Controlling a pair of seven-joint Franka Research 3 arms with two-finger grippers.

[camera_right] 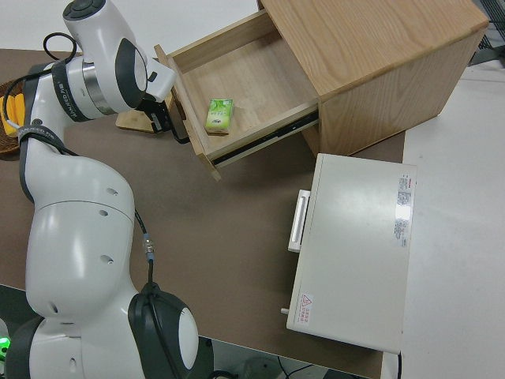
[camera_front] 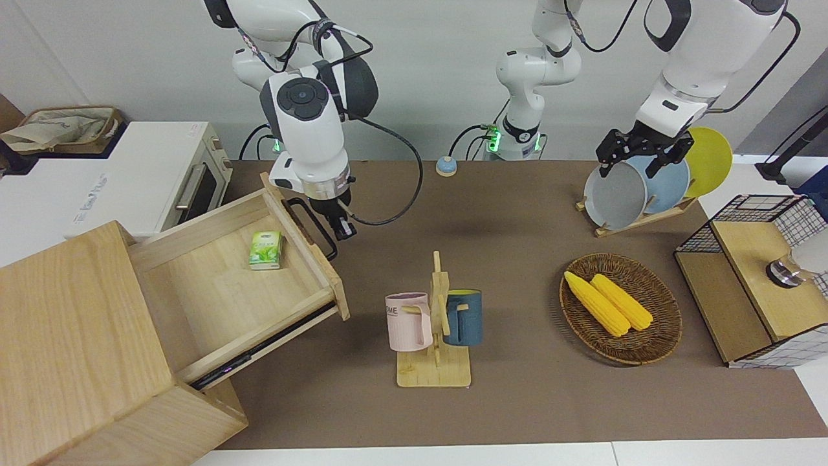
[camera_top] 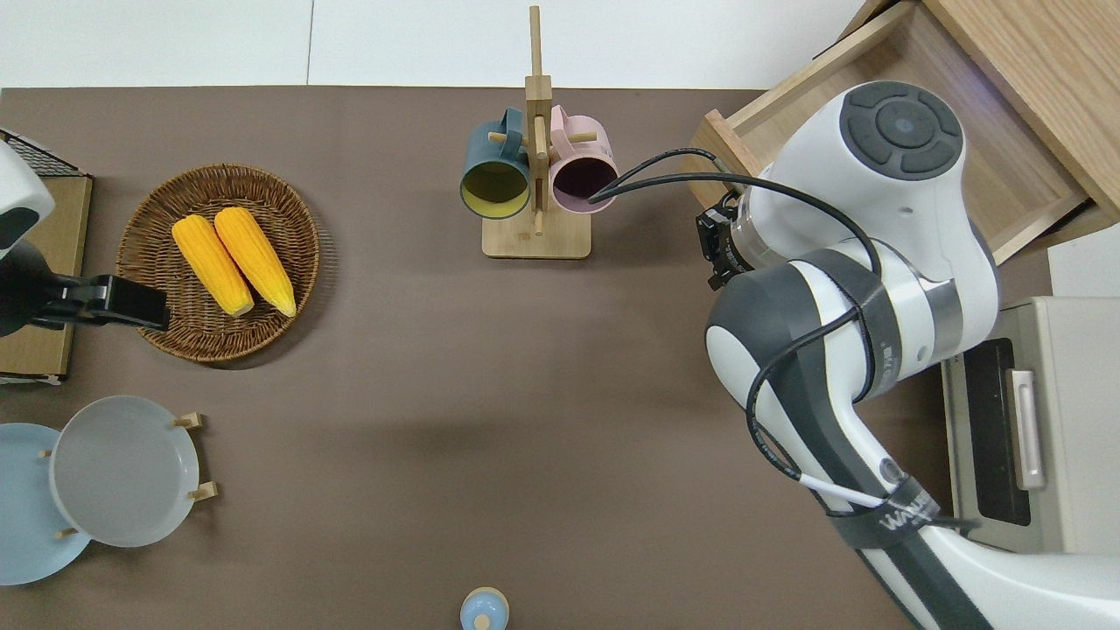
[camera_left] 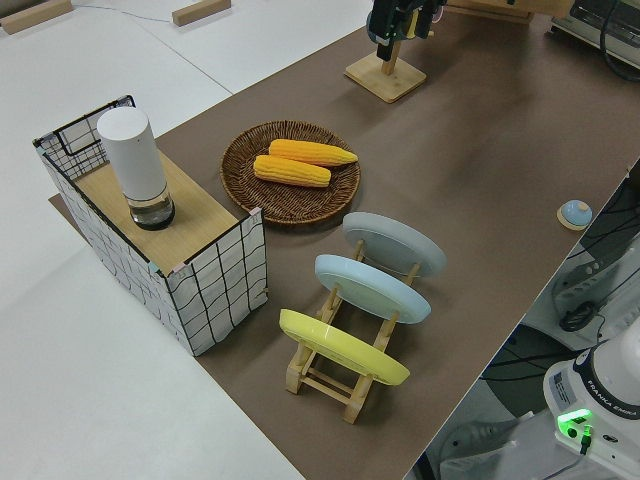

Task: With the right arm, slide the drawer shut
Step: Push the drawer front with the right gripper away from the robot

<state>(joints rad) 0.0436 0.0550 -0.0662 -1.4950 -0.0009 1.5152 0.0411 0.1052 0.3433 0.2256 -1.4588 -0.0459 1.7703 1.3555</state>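
Drawer (camera_front: 239, 285) fully out of the cabinet (camera_front: 84, 349), my right gripper (camera_front: 341, 223) just beside its handle (camera_front: 310, 226).

Its fingers are closed; the left arm is parked. An off-centre push could skew the drawer on its rails, or slip past the handle. Brown mat (camera_front: 504, 272), white walls.

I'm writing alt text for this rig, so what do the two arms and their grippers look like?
Both arms are glossy white with rounded jointed shells. The right arm has dark grey joint bands, a round dark cap, a silver wrist ring and loose black cables. The right gripper is black. The left arm also trails black cable and ends in the black left gripper.
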